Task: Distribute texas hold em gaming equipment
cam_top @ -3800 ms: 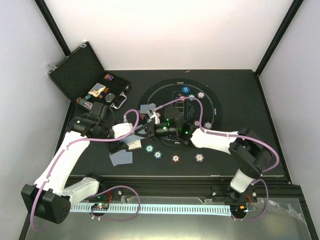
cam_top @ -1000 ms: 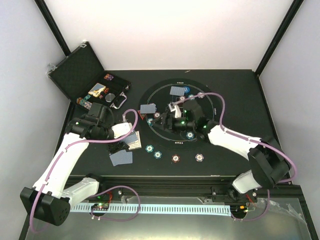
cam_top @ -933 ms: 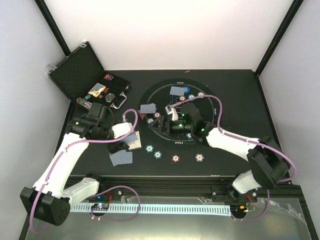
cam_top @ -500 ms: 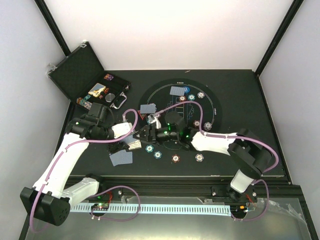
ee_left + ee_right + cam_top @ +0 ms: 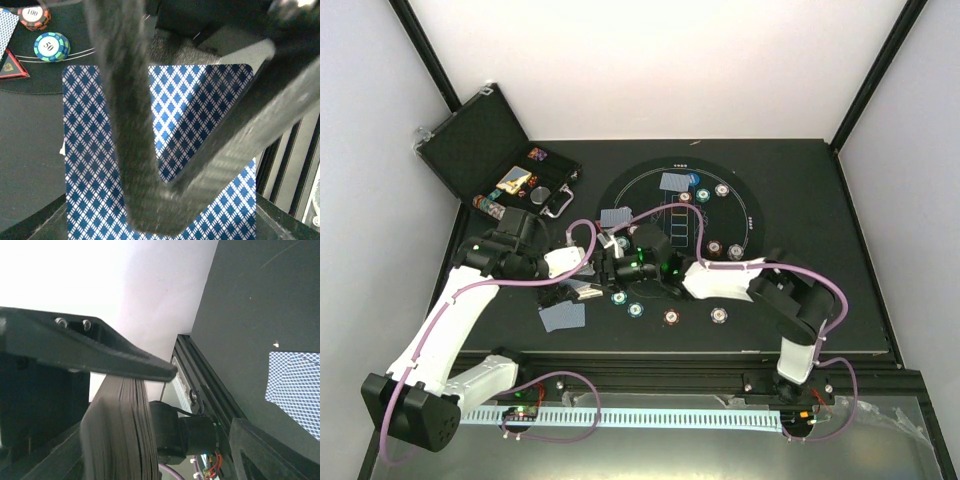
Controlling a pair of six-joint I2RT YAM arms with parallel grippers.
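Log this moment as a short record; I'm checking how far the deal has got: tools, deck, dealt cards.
left tool: shut on deck of cards
right tool: open, jaws either side of that deck
table card: face down, off the round mat
left mat card: face down, near mat's left edge
far mat card: face down, mat's far side
case: open, far left corner

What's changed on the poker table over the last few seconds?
The right hand laid a new card at the far edge of the round mat, then swung back left to the deck in the left hand, fingers apart at its edge. The left hand kept its grip; the chips, the other two loose cards and the case stayed put.
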